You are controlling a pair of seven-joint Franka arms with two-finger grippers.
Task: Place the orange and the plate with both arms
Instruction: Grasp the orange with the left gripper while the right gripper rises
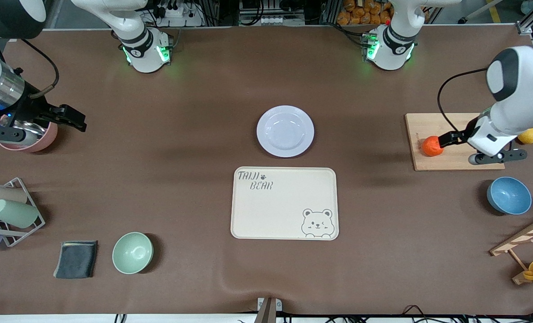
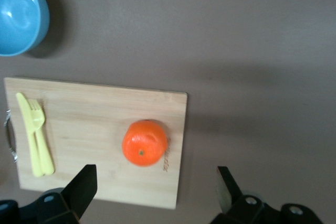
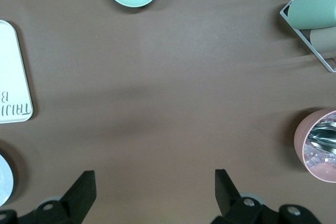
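Note:
The orange (image 1: 432, 146) (image 2: 144, 142) lies on a wooden board (image 1: 428, 125) (image 2: 89, 129) at the left arm's end of the table, close to the board's edge. My left gripper (image 1: 448, 140) (image 2: 155, 174) hangs open over that edge beside the orange, not touching it. The pale plate (image 1: 285, 131) sits bare in the middle of the table, and a sliver of the plate (image 3: 4, 179) shows in the right wrist view. My right gripper (image 1: 68, 117) (image 3: 155, 174) is open and holds nothing, over bare cloth beside a pink cup (image 1: 33, 139) (image 3: 317, 145).
A beige bear tray (image 1: 284, 204) (image 3: 13, 77) lies nearer the camera than the plate. The board also carries yellow cutlery (image 2: 35, 135), and a yellow fruit (image 1: 527, 135) lies beside it. Nearby stand a blue bowl (image 1: 508, 195) (image 2: 18, 11), green bowl (image 1: 132, 252), grey cloth (image 1: 76, 259), cup rack (image 1: 10, 211) and wooden rack (image 1: 524, 242).

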